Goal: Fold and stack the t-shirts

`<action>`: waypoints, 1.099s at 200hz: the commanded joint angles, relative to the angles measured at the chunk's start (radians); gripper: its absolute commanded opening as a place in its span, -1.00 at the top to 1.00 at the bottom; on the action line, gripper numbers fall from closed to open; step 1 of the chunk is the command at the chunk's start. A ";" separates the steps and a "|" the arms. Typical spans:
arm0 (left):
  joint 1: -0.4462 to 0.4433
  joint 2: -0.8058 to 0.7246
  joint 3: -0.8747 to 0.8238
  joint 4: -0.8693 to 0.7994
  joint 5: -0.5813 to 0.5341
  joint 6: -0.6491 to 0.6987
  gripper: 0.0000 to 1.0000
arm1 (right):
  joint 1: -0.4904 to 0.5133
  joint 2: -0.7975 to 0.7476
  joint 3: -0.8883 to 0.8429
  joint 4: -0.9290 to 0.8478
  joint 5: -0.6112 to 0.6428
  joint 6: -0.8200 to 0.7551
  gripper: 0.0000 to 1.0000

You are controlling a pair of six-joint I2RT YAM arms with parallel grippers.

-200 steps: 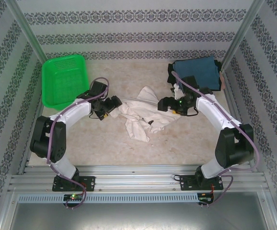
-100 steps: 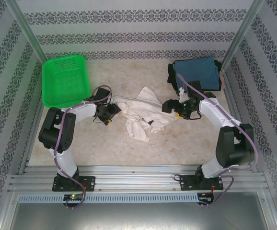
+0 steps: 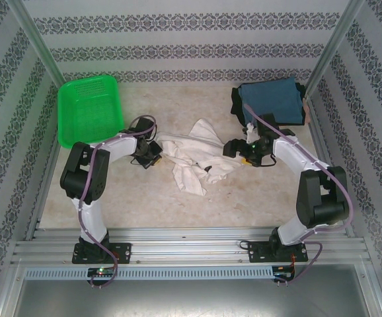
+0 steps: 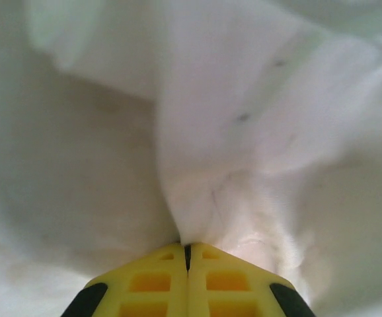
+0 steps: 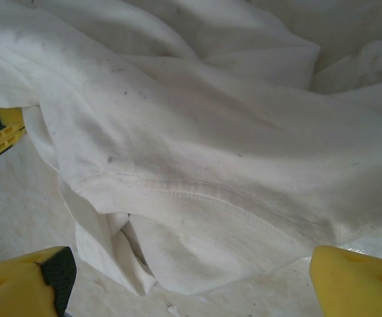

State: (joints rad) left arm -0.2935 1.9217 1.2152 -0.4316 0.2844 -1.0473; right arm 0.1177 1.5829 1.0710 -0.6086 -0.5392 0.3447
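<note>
white t-shirt: soft matt cloth as I see it, finely woven, rumpled, with a stitched hem and small dark flecks
teal-blue t-shirt: matt cloth, smoother and flatter from my top view
basket: green plastic mesh, slightly glossy
table: hard pale mottled top, low sheen
left gripper fingers: yellow matt moulded plastic with recessed pockets, black at the sides
right gripper fingers: same dull yellow, I make out a black textured patch on one
frame rails: bare brushed metal
</note>
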 commanded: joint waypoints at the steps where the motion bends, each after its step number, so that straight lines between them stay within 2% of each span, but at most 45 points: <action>1: -0.009 0.046 0.039 0.196 -0.021 0.072 0.95 | -0.016 0.012 -0.011 0.010 0.003 0.010 -0.83; 41: -0.008 -0.006 0.046 0.170 -0.032 0.122 1.00 | -0.037 0.015 -0.011 0.004 0.011 0.001 -0.82; 78: -0.007 -0.147 -0.014 0.119 -0.065 0.170 1.00 | -0.061 0.015 -0.020 0.003 0.042 0.004 -0.84; 118: -0.008 -0.301 -0.077 0.135 -0.065 0.160 1.00 | -0.107 0.044 -0.032 0.028 0.082 0.088 -0.84; 154: -0.006 -0.386 -0.059 0.110 -0.068 0.174 1.00 | -0.113 0.095 -0.011 0.021 0.066 0.150 -0.71; 194: -0.005 -0.455 -0.059 0.113 -0.073 0.173 1.00 | -0.089 0.018 -0.078 0.040 0.009 0.226 -0.61; 220: -0.004 -0.475 -0.062 0.126 -0.072 0.182 1.00 | -0.082 0.043 -0.100 0.119 -0.022 0.275 -0.40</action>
State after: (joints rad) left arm -0.2943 1.4792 1.1561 -0.3073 0.2272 -0.8936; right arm 0.0212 1.6234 0.9886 -0.5560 -0.5171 0.5480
